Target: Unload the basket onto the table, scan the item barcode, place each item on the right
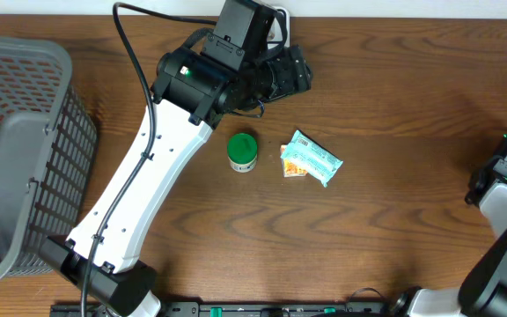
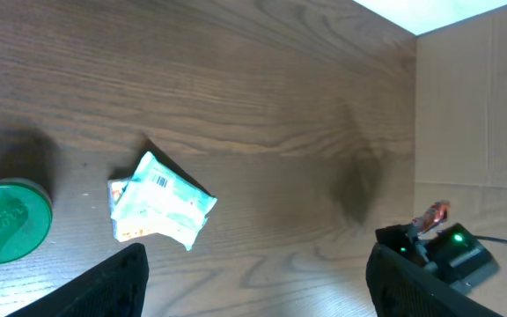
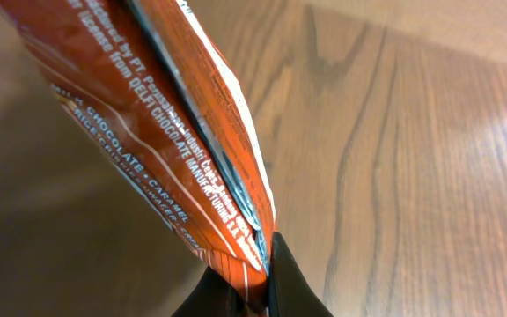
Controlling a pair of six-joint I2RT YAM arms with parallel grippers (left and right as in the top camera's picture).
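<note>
The item being handled looks to be the orange wrapper (image 3: 174, 114), clamped by its sealed end in the right claw (image 3: 267, 273), whose jaws are pressed together on the foil. Taking the green-lidded jar (image 1: 242, 151) as the marker, that claw sits well off to the jar's right, by the desk (image 1: 394, 246) edge. The left claw (image 2: 255, 269) hovers beyond the jar, toward the far edge, with its jaws spread wide and nothing between them. A pale green packet (image 1: 311, 160) lies just beside the jar on its right, and the basket (image 1: 55, 132) stands well off to the jar's left. No scanner can be made out for certain in any view. To do this step well, I judge the grip should stay out at the crimped seam so the fingers cover no print. The wrapper should be turned until its code panel faces the reader flat and unwrinkled, then held steady, since shiny foil glares when tilted. I cannot tell where on the wrapper the code sits. The readable print on it runs "from DELFI" and "CHOCOLATE · CARAMEL", with a lower line that seems to say "RICE CRISPIE · WAFER". The packet by the jar shows a small barcode (image 2: 159, 182) facing up, its other print too small to read. The jar's lid carries raised script that reads "Knorr".
</note>
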